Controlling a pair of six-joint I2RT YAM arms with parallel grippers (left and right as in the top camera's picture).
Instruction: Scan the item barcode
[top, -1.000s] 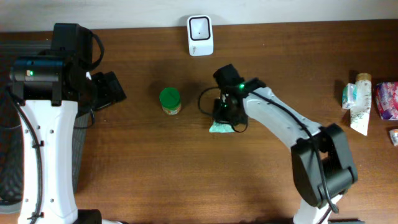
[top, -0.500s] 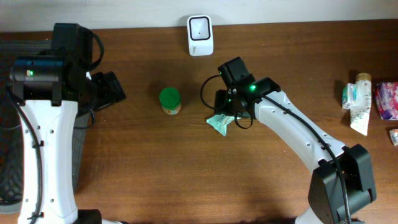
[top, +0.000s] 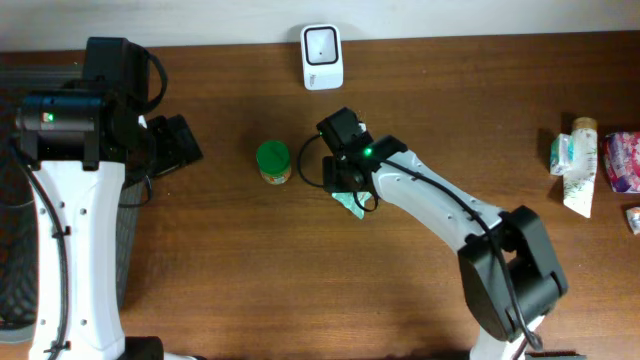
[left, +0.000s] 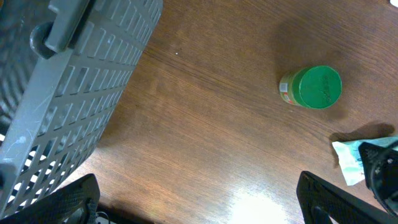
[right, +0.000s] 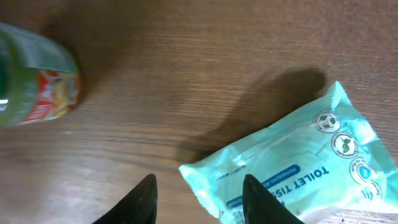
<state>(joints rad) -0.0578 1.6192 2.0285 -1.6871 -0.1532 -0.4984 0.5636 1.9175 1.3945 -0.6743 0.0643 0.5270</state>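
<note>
Hovering over tissue packet (right: 298, 168), right gripper (right: 199, 180) parted (empty); left gripper (left: 196, 180) wide open.

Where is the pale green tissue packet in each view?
Overhead: tissue packet, centre, partly under the right arm.
Left wrist: packet at the lower right edge.
Right wrist: packet at lower right.
Shared landmark: green-lidded jar, left of the packet in every view.
</note>
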